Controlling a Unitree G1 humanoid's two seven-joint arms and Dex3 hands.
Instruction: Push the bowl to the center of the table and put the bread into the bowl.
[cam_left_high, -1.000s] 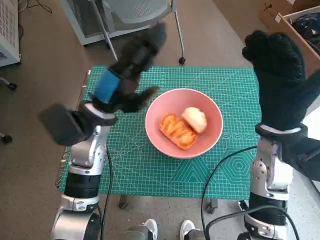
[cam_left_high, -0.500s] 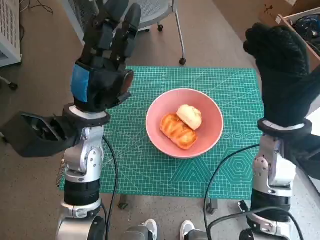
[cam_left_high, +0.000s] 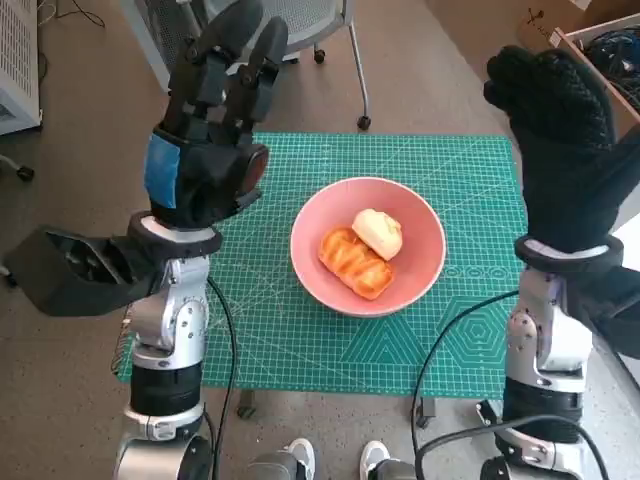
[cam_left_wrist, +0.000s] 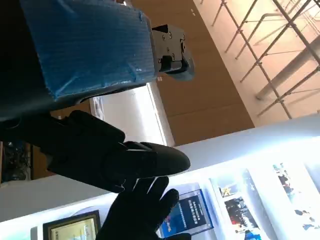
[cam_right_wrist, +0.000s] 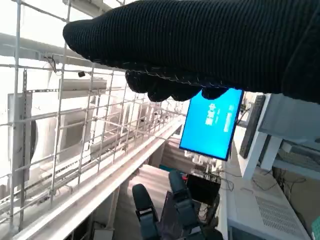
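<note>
A pink bowl (cam_left_high: 400, 285) sits near the middle of the green cutting mat (cam_left_high: 300, 340) on the table. Inside it lie a golden twisted bread (cam_left_high: 355, 262) and a pale round bun (cam_left_high: 378, 232), side by side. My left hand (cam_left_high: 205, 150), with blue tape on its back, is raised high above the mat's left side, fingers straight and apart, holding nothing. My gloved right hand (cam_left_high: 560, 140) is raised above the table's right edge, also empty. The left wrist view shows my left fingers (cam_left_wrist: 115, 155) against a ceiling, with the gloved hand (cam_left_wrist: 142, 215) beyond.
An office chair's legs (cam_left_high: 355, 70) stand on the floor behind the table. A cardboard box (cam_left_high: 590, 40) is at the far right. A white unit (cam_left_high: 15, 60) is at the far left. Someone's shoes (cam_left_high: 300, 458) show at the table's near edge.
My left hand has swung up from beside the bowl to an upright, raised pose with fingers extended. The bowl, breads and right hand have barely shifted.
</note>
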